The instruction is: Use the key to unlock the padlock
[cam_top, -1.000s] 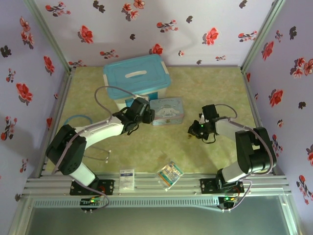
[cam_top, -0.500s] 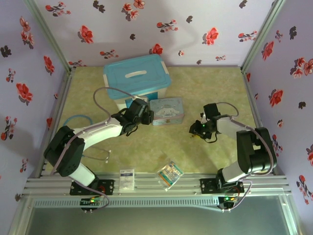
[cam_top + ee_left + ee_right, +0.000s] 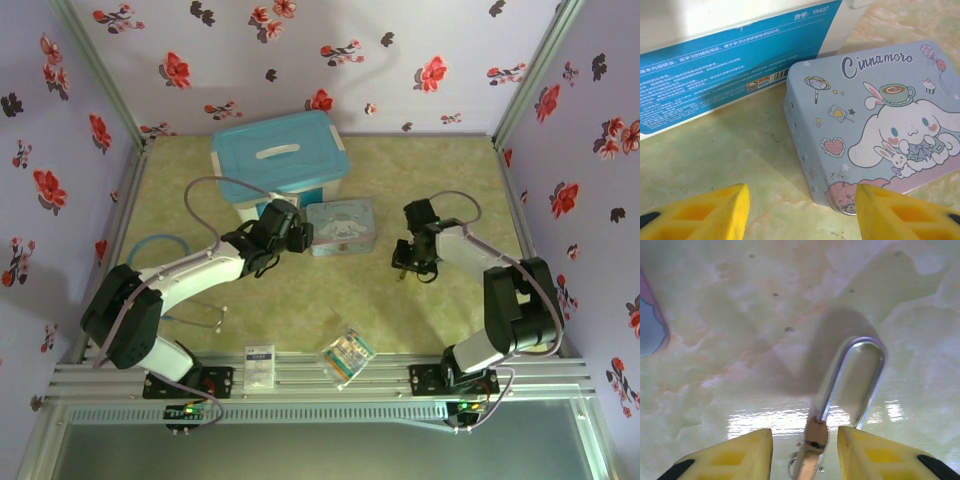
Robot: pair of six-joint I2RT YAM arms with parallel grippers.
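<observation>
The brass padlock (image 3: 813, 437) sits between my right gripper's (image 3: 805, 450) yellow fingers, its body edge-on and blurred. A gap shows on each side of the body, so the gripper is open. The silvery shackle (image 3: 855, 370) reaches away over the table; its left leg enters the body and its right leg ends beside the right finger (image 3: 875, 452). A small wire ring and a silvery bit (image 3: 797, 465) show at the body's near end; I cannot tell whether that is the key. From above, the right gripper (image 3: 403, 262) hangs over a gold speck, the padlock (image 3: 400, 273). My left gripper (image 3: 802, 210) is open by the tin, holding nothing.
The cartoon tin (image 3: 342, 226) lies mid-table, its corner (image 3: 840, 200) just ahead of the left fingers. Behind it stands a blue-lidded box (image 3: 279, 160). A blue-tubed stethoscope (image 3: 155, 243) lies at the left. Two small packets (image 3: 259, 362) (image 3: 347, 353) rest on the front rail.
The right gripper has moved away from the front edge and a little to the right, turning its wrist. The gold speck has shifted with it. The left arm has barely moved.
</observation>
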